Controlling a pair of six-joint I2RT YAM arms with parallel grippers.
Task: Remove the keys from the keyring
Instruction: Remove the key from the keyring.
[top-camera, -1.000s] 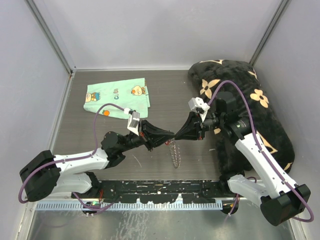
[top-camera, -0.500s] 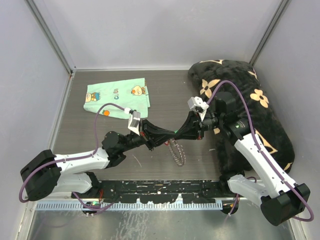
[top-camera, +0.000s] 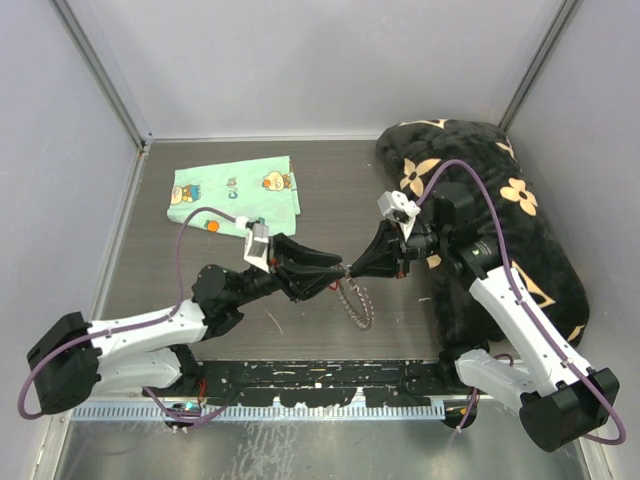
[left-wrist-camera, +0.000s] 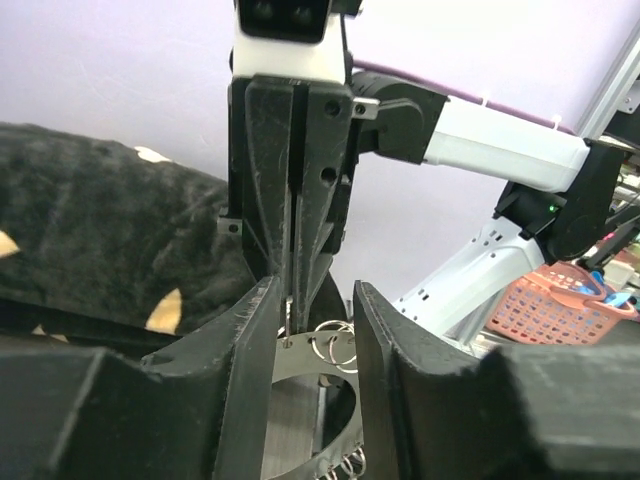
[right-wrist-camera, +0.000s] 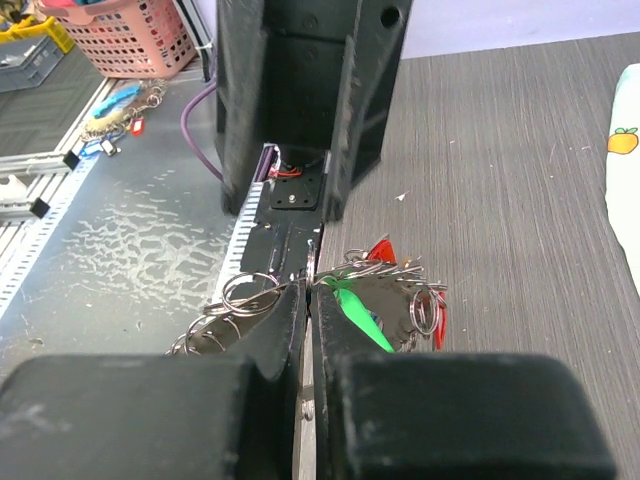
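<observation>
Keys (right-wrist-camera: 360, 315) hang with the keyring (top-camera: 357, 302) just under the right claw (top-camera: 351, 269), which looks pinched shut on it, so the opening left claw (top-camera: 338, 273) facing it should let go and back away.

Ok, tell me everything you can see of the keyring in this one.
The keyring is a flat silver band loop, its rim fringed with small split rings and metal bits. It hangs mid-scene over the table, seen nearly edge-on from above. The right hand is shut on its top end; the left hand has its fingers open either side of that spot, contact unclear. Small keys with red and green heads bunch just under the grip. Whether its lower end rests on the table cannot be told.
</observation>
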